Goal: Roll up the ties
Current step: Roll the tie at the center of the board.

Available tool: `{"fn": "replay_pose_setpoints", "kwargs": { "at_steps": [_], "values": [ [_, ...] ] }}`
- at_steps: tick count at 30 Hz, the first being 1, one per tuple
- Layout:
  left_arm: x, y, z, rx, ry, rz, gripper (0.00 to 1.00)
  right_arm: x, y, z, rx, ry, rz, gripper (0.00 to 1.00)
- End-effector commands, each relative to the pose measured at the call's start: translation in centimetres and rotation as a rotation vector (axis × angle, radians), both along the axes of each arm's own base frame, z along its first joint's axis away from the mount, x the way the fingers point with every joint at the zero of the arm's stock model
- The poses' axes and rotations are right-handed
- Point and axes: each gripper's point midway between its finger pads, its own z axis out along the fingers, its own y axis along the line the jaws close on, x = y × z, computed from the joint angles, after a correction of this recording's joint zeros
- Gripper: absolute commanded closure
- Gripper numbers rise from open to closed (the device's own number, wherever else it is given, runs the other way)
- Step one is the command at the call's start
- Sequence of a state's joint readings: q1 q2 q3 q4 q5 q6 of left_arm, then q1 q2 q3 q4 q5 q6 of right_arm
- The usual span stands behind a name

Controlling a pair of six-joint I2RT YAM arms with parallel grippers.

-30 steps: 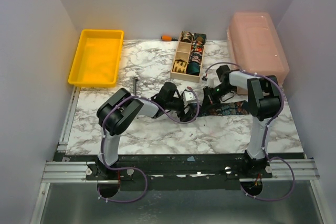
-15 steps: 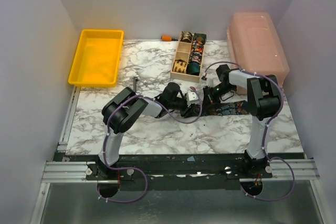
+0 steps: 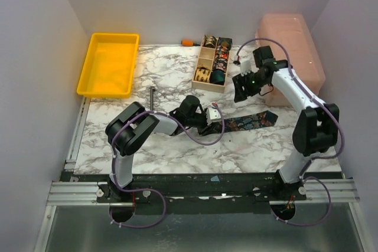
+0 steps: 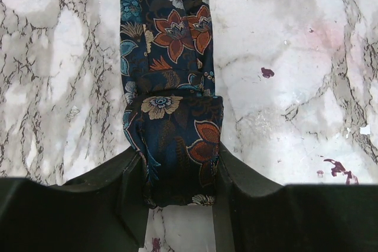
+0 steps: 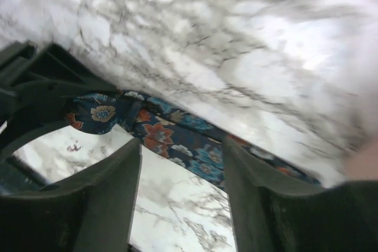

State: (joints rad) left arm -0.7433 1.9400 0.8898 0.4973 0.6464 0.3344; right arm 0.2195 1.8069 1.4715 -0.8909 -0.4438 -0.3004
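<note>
step: you're mid-roll on the floral tie; the end is already folded into a small coil, the rest not yet wound.
left gripper: closed narrow on that coil, one finger on each side, fabric filling the gap. Holding it, not just touching.
right gripper: fingers parted, nothing between them, lifted off the table and up near the pink box. It's no help to the roll from there.
tie position: flat strip runs along the marble from the left gripper toward the right side of the table; in the top view the free end lies well apart from the coil, below the right gripper.
tie vs left gripper: coil sits right between the fingertips, the strip leaving straight out ahead of them, centred, no visible twist.
tie vs right gripper: below it and apart; its wrist view looks down at the strip between the fingers, no contact.
how to do it well: turn the coil over along the strip's line so the edges stack, and keep the strip taut and flat.
grip: don't loosen much between turns, I'd expect the coil to spring open.
risk: the roll drifting sideways into a cone. Bring the right gripper down to pin the strip if it starts to slide.
other: wooden box at the back holds finished rolls.
</note>
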Motion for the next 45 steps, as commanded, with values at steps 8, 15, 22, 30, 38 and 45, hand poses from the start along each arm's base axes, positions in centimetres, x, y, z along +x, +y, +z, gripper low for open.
{"fn": "replay_pose_setpoints", "kwargs": {
  "at_steps": [8,15,22,30,38,45],
  "values": [
    [-1.3,2.6,-4.3,0.149,0.075,0.015,0.93,-1.7,-2.9,4.9,-0.018,-0.187,-0.134,0.0],
    [-1.5,3.0,-4.6,0.164,0.079,0.023,0.93,-5.2,1.9,3.0,0.266,0.043,-0.126,0.07],
    [-1.3,2.9,-4.6,0.176,0.082,0.027,0.93,-6.1,4.9,-0.5,0.414,0.309,-0.217,0.28],
    [-1.3,2.9,-4.8,0.18,0.09,0.028,0.92,-7.8,7.1,-4.6,0.378,0.373,-0.212,0.42],
    [-1.4,2.9,-4.9,0.186,0.097,0.025,0.92,-6.3,7.4,-7.1,0.363,0.392,-0.238,0.49],
    [-1.5,3.0,-4.9,0.187,0.095,0.02,0.86,-6.8,6.7,-8.9,0.305,0.419,-0.246,1.0]
  ]
}}
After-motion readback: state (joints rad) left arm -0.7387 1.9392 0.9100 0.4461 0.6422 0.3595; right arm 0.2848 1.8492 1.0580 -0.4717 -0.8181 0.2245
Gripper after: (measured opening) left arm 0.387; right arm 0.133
